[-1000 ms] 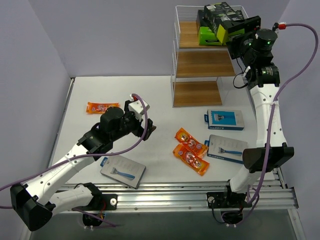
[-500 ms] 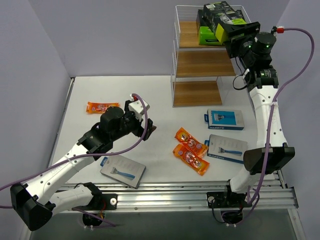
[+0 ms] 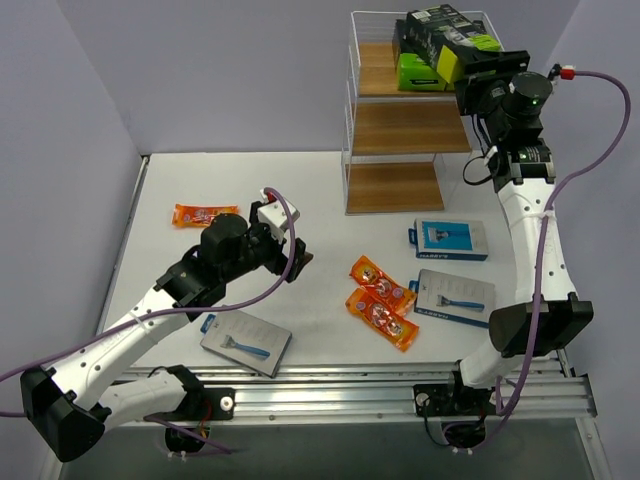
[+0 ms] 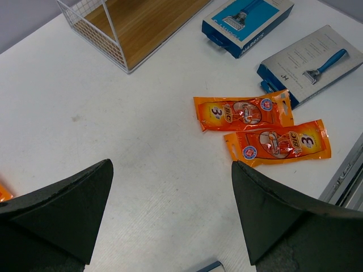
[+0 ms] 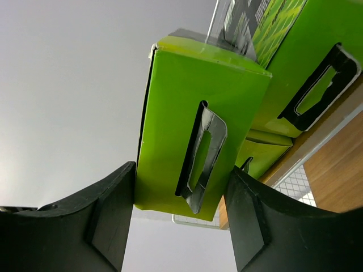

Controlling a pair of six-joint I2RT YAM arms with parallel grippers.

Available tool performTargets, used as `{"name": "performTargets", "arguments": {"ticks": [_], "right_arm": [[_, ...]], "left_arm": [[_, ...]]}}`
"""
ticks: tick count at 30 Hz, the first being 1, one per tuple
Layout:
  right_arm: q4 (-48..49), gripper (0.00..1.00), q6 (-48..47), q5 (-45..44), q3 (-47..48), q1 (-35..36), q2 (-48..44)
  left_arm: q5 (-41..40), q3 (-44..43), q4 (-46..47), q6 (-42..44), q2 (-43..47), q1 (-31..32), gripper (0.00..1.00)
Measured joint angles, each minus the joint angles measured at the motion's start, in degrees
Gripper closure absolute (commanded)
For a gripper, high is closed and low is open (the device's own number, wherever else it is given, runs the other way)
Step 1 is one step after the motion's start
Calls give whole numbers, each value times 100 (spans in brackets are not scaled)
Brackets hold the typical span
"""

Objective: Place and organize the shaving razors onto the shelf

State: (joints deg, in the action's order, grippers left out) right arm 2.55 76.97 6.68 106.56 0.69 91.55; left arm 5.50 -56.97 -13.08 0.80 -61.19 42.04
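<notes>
Right end effector (image 5: 181, 175) clenched on green box (image 5: 193, 124) at shelf (image 3: 408, 125) top tier, w/ other boxes (image 3: 418, 72). Left end effector (image 4: 170, 167) released, idle. Three cards (image 3: 450, 238) & three packets (image 3: 381, 280) lay on bench (image 3: 300, 180); approx. a third done.

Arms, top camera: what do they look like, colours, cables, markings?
Both the left arm and right arm have white links with black joints and black wrist housings. A purple cable trails along each; the right one's ends in a red-and-white plug. A green light glows on the right wrist. The jaws are matte black wedges. No markings are legible.
</notes>
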Motion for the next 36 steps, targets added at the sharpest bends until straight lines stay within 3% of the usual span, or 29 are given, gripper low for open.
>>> {"name": "performTargets", "arguments": {"ticks": [15,36], "right_arm": [[251,100,13,-1589,-813,184,-920],[1213,100,-1102,-4470,-1499,1569,-1296]], "left_arm": [[94,0,0,-9,0,0,6],[131,0,-2,-9,0,0,6]]}}
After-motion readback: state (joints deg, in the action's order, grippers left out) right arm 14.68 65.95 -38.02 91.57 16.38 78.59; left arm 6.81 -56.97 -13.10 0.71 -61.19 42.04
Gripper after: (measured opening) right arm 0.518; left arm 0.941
